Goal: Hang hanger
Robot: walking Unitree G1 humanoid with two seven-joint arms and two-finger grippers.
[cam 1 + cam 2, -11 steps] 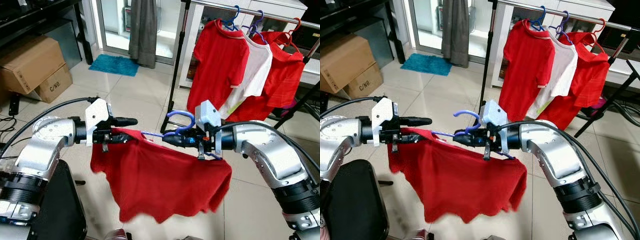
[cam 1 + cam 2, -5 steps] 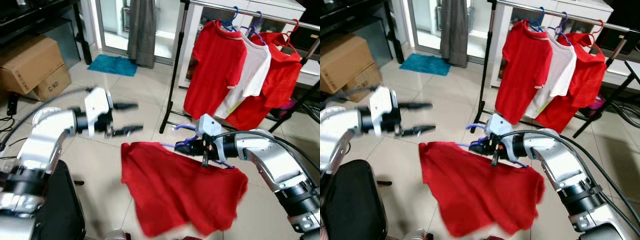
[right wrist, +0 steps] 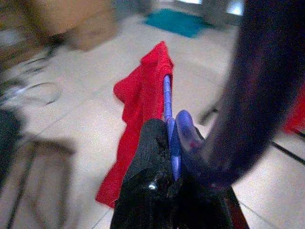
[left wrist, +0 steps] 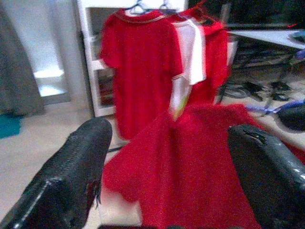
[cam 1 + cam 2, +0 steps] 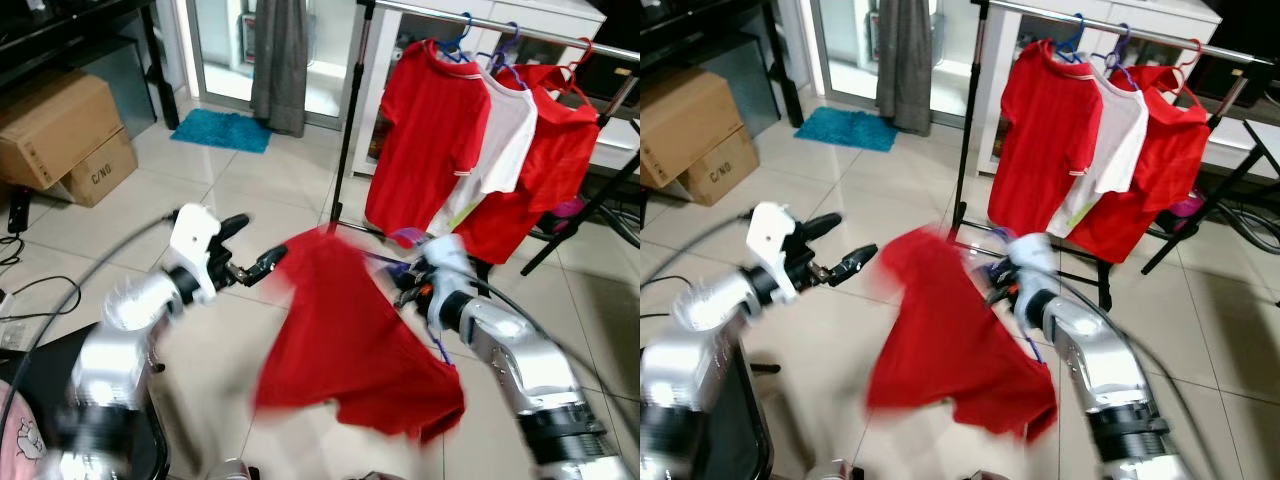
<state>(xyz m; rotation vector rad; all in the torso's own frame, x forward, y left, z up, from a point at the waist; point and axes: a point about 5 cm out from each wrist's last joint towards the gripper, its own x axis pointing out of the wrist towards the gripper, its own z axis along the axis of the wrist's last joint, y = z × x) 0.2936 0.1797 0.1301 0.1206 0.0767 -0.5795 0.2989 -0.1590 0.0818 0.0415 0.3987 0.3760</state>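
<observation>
Right end effector carries a red shirt on a purple hanger before the clothes rack; left end effector hangs released beside it.

The clothes rack (image 5: 356, 120) stands on the tiled floor (image 5: 250, 180) with two red shirts and a white one hung on its rail, a cardboard box (image 5: 62, 135) well apart to the robot's left. The red shirt (image 5: 345, 345) drapes from the purple hanger (image 3: 167, 102), blurred, in front of the rack's foot. The right arm is bent and reaches forward, its right end effector (image 5: 418, 278) clenched on the hanger's neck by the hook. The left arm stretches forward, its left end effector (image 5: 248, 250) spread wide, fingers (image 4: 71, 176) apart from the cloth, near the shirt's raised shoulder.
</observation>
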